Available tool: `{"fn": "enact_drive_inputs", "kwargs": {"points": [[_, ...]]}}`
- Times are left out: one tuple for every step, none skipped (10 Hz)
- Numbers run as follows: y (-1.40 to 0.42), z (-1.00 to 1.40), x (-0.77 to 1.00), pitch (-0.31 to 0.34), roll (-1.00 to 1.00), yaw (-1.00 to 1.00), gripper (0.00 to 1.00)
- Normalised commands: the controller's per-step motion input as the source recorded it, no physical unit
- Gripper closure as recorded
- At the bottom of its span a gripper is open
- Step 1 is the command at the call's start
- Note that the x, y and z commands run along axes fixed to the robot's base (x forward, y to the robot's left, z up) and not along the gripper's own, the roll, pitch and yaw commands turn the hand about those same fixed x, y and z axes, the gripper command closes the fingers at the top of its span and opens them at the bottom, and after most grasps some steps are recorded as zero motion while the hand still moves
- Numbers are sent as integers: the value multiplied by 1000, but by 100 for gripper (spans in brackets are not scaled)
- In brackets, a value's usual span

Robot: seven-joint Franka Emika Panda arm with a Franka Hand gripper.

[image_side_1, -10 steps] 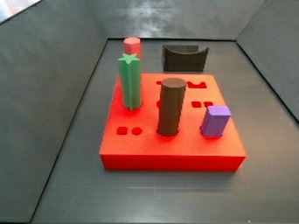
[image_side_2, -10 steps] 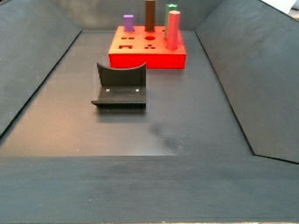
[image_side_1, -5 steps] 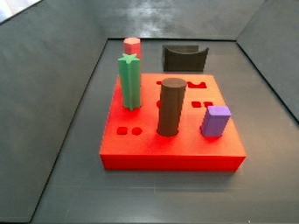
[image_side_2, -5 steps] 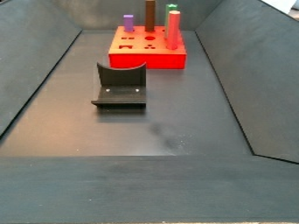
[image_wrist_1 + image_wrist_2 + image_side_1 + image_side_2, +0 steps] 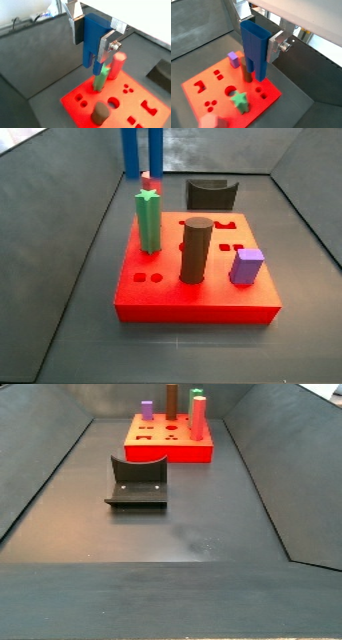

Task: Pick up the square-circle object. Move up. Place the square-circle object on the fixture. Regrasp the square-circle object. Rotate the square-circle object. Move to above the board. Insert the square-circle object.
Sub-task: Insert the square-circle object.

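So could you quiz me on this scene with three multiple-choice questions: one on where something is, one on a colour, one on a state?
1. Where is the blue square-circle object?
A. lying on the fixture
B. held in the air above the board
C. plugged into the board

2. What colour is the star-topped post?
A. green
B. yellow
C. white

3. What is on the fixture?
A. the purple block
B. the blue piece
C. nothing

Answers: 1 B, both wrist views show it between the fingers of the hand, over the red board. 2 A, green in both side views. 3 C, its scooped top is bare.
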Motion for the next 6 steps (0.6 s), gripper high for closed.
{"fn": "enact_drive_inputs", "kwargs": {"points": [[-697,-809,11,-219,43,0,100],[-651,-814,63,-239,69,-29,100],[-386,-874,180,-190,90,-43,100],[-103,-823,269,-119,144,0,100],[0,-666,274,-33,234,86,100],[29,-577,323,0,261,29,100]]}}
